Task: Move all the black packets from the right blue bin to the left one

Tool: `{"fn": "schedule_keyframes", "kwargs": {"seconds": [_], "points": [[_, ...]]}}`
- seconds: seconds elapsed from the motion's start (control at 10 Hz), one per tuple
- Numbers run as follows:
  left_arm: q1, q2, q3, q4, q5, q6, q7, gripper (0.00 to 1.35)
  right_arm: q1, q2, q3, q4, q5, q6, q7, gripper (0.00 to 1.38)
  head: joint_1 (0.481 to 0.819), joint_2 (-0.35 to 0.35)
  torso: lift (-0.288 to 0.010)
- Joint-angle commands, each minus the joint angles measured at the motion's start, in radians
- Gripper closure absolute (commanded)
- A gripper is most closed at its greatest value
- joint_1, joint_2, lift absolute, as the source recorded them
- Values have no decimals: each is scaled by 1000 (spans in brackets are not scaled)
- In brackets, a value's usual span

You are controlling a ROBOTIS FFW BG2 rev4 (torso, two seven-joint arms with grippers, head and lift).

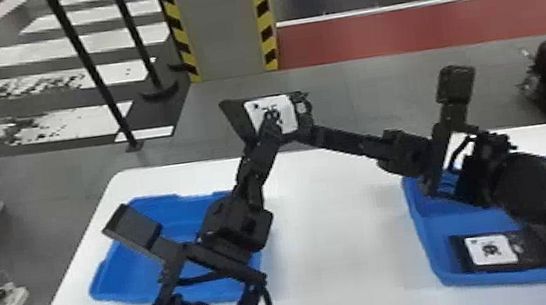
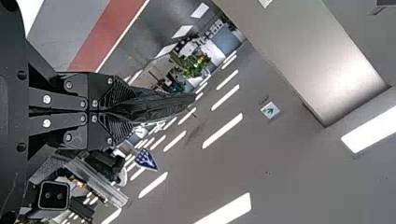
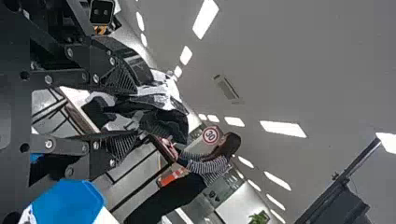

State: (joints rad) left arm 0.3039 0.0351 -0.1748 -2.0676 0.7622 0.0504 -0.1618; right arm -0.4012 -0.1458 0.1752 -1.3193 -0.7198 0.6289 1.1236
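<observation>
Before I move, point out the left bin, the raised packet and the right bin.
Left bin (image 1: 131, 272): head view, bare floor.
Raised packet (image 1: 286, 111): head view, white label.
Right bin (image 1: 505, 278): head view, near rim.

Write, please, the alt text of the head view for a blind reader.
The robot's left arm and right arm meet at a raised black packet with a white label. Below, on a white table, stand a left blue bin and a right blue bin holding another packet.
</observation>
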Motion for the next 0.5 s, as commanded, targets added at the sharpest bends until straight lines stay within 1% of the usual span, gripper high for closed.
{"fn": "schedule_keyframes", "kwargs": {"seconds": [0.0, 0.1, 0.2, 0.3, 0.4], "points": [[-2, -4, 20, 2, -41, -16, 12, 1220, 50, -1, -83, -108, 112, -1, -24, 51, 635, 112, -110], [-5, -15, 58, 7, -150, -23, 47, 1220, 109, -5, -149, -191, 183, 14, -56, 140, 629, 103, -110], [-17, -35, 110, 54, -296, -60, 81, 1220, 180, -14, -201, -285, 237, 26, -99, 185, 628, 99, -110], [-24, -38, 159, 140, -393, -151, 93, 1220, 237, -29, -212, -344, 241, 26, -139, 191, 636, 100, -110], [-17, -38, 205, 181, -498, -200, 111, 1220, 273, -40, -224, -380, 264, 29, -166, 191, 652, 112, -110]]}}
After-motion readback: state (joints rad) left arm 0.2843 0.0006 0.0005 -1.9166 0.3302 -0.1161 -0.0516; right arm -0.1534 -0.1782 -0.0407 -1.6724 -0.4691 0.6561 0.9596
